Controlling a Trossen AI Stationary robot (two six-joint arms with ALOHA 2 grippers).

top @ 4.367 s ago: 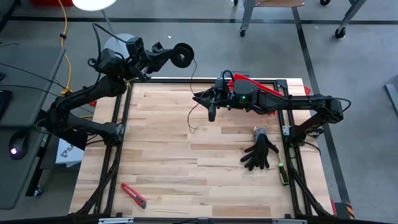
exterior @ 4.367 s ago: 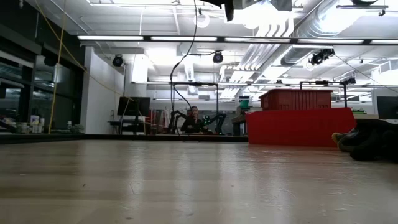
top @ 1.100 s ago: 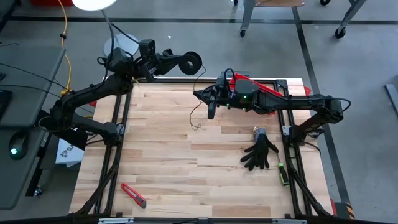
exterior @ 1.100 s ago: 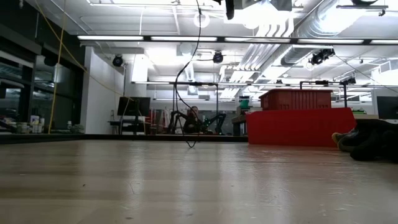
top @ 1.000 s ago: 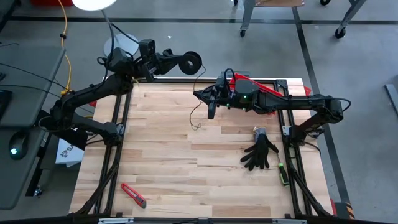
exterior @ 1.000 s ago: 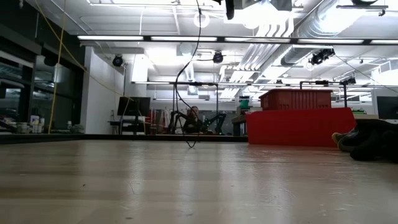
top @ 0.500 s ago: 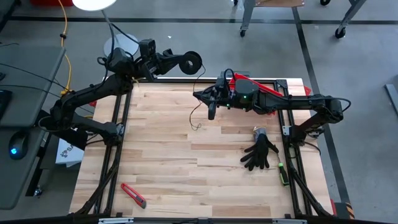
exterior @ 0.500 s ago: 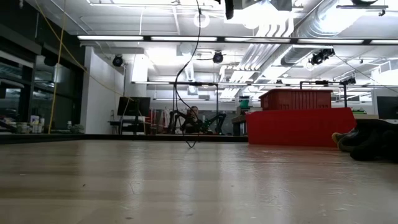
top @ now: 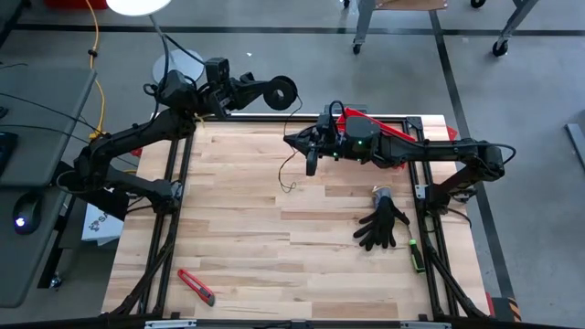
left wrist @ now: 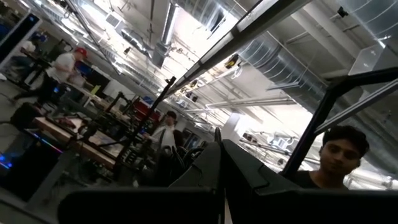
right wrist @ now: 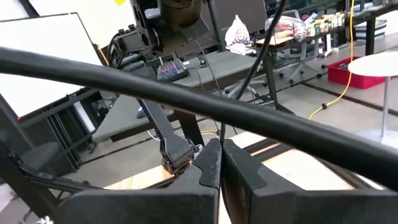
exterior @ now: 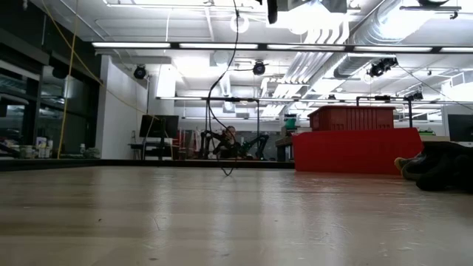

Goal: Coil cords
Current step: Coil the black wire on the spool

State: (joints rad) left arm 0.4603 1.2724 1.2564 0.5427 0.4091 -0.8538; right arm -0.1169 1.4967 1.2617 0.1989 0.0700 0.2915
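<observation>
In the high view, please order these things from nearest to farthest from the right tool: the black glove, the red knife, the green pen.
From the right tool:
1. Black glove, lying toward the table's right side.
2. Green pen, by the right edge, just beyond the glove.
3. Red knife, at the near left corner, clearly the farthest.

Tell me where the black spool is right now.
In the high view, the spool is held up by the left pincer just past the table's far edge, left of the red bin.
</observation>
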